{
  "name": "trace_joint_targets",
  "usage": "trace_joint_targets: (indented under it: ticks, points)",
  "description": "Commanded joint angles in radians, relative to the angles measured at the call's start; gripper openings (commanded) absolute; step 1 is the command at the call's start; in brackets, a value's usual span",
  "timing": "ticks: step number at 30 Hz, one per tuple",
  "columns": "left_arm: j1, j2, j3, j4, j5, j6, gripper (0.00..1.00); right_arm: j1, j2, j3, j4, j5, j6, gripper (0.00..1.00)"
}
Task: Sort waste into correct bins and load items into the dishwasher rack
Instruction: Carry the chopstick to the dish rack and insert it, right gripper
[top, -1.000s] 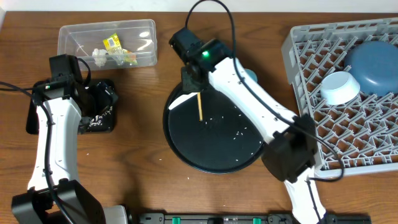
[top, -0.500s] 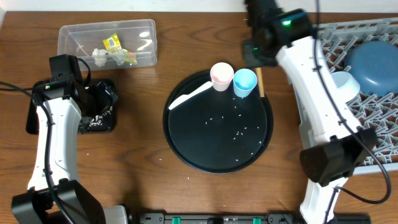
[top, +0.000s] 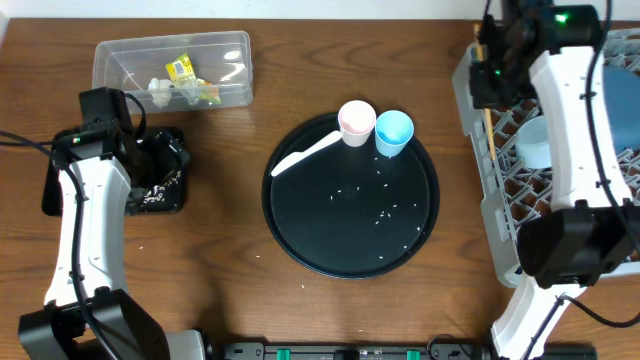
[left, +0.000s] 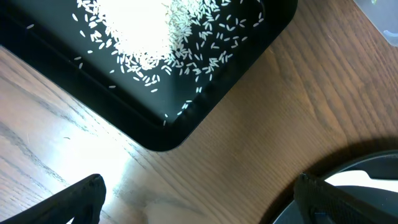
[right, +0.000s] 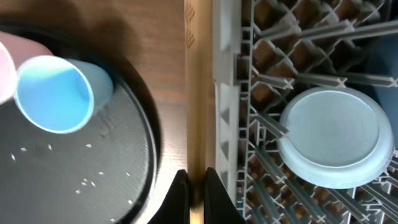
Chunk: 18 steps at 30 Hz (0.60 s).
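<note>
Big grey lattice dishwasher rack (top: 497, 215) sits on the right, holding the large dark-blue bowl (top: 620, 90) and the small white bowl (right: 336, 143), upturned with its pale-blue outside showing, likely to drain. The round black tray (top: 320, 230) mid-table carries the pink cup (top: 356, 120), the light-blue cup (top: 393, 132) and scattered rice grains (top: 385, 212), all awaiting sorting. The right gripper (right: 196, 180) is pinched tight on a thin wooden stick (right: 196, 93), the arm stretched to the rack's left wall, apparently to load it. The left gripper (left: 199, 193) hangs spread wide and empty above the shallow black rectangular tray (left: 186, 127) of rice.

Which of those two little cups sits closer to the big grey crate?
The light-blue cup; it stands between the pink cup and the grey crate, on the round black tray.
</note>
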Motion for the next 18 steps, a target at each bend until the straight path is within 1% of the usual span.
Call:
trace_joint_targets:
  ticks: [1,4,7,12,18]
  points:
    - [0.003,0.000,0.006,0.000,-0.016,-0.005,0.98,-0.050,-0.018,-0.042,0.000,-0.047,-0.094,0.01]
    - [0.003,0.000,0.006,0.000,-0.016,-0.005,0.98,-0.090,-0.018,-0.083,0.034,-0.047,-0.110,0.02]
    - [0.003,0.000,0.006,0.000,-0.016,-0.005,0.98,-0.124,-0.018,-0.137,0.090,-0.047,-0.117,0.05]
    - [0.003,0.000,0.006,0.000,-0.016,-0.005,0.98,-0.169,-0.010,-0.218,0.163,-0.051,-0.135,0.05]
    - [0.003,0.000,0.006,0.000,-0.016,-0.005,0.98,-0.200,0.004,-0.228,0.181,-0.124,-0.159,0.04]
